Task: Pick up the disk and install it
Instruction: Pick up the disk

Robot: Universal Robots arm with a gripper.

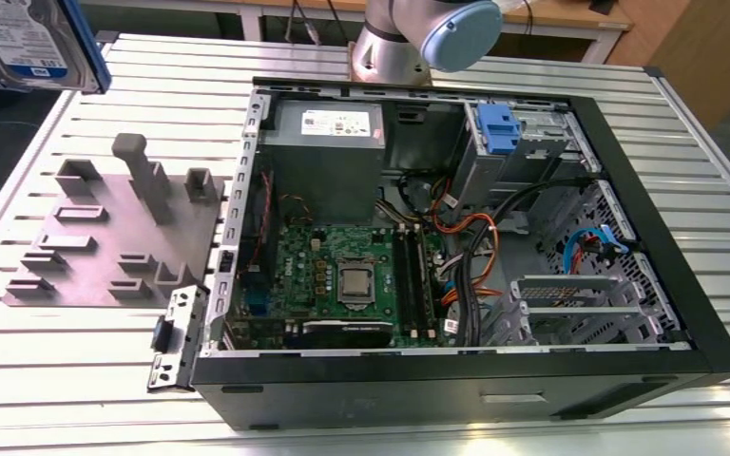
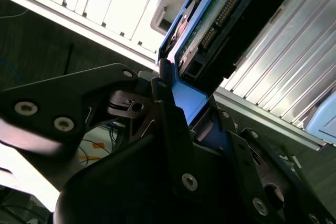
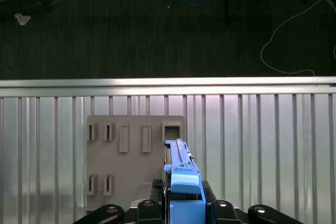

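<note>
The disk (image 1: 20, 43) hangs clear of the table (image 1: 61, 380) at the exterior view's far left, well apart from the open case (image 1: 467, 385). In the first wrist view the gripper (image 3: 184, 205) has its jaws closed on the disk's blue carrier (one finger on either side), holding it on edge over the grey slotted plate (image 3: 131, 150).

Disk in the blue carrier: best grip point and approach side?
Grip the blue carrier end of the disk, across its thin dimension, coming in from that end. It's a flat slab with parallel broad faces, so the grip should seat flat; the pincer holds it that way, edge-on in the first wrist view.
</note>
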